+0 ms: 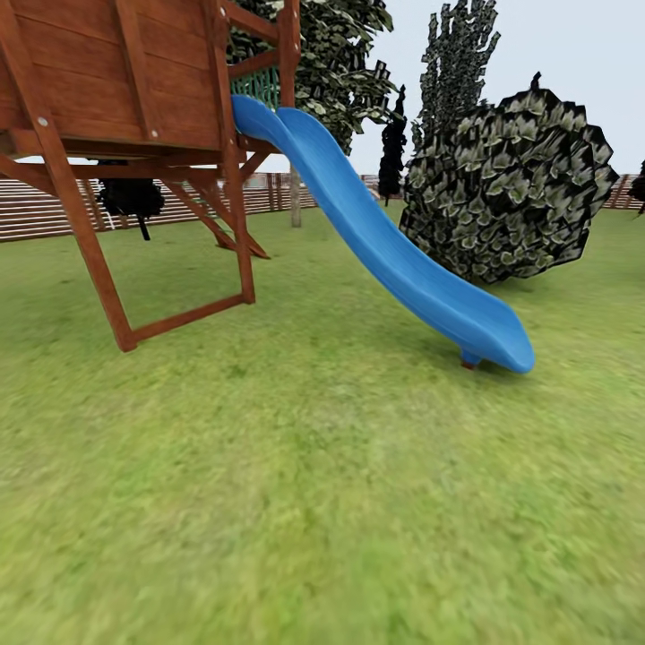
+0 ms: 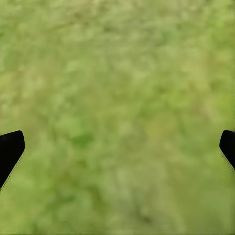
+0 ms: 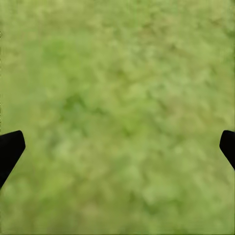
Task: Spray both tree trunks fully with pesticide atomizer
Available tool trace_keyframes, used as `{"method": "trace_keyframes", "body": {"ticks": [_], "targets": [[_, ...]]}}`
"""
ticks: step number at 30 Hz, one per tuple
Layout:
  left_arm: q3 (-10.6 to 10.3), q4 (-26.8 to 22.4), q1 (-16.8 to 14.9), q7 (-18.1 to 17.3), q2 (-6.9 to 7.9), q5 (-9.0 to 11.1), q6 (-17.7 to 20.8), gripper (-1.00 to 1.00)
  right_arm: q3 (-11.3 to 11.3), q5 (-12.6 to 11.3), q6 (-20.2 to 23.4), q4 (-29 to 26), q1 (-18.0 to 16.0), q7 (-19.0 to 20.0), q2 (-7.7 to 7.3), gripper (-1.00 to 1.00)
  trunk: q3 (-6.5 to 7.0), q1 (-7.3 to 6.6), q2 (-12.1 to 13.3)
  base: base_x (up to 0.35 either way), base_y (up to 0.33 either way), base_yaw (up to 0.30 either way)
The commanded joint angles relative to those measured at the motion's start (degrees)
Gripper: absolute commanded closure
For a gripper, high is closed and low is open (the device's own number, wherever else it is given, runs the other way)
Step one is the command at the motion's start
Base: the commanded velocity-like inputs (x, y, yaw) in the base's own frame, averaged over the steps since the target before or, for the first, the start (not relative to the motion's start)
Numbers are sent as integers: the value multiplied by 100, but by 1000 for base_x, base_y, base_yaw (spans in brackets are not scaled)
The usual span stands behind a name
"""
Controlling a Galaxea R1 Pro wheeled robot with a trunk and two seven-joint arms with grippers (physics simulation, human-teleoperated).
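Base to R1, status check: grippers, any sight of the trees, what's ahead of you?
Left gripper open, empty, over lawn. Right gripper same. Pale tree trunk far off behind the blue slide. Wooden play tower and big bush ahead.

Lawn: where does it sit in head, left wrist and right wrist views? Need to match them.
Head view: lawn covers the lower part, running under the blue slide and the wooden play tower.
Left wrist view: blurred lawn between the open left gripper fingertips.
Right wrist view: blurred lawn between the open right gripper fingertips.
Shared landmark: the grass itself.
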Motion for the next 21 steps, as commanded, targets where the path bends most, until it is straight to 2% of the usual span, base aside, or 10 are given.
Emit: {"method": "trace_keyframes", "body": {"ticks": [1,21], "targets": [[-4,5,-5,3,0,24,-18,-100,-17,37,-17,3,-3,-2,2,-100,-5,3,-2,339,76,0],[-4,5,-7,3,-8,24,-22,-100,-16,37,-17,3,-3,-2,2,-100,-5,3,-2,339,77,0]]}}
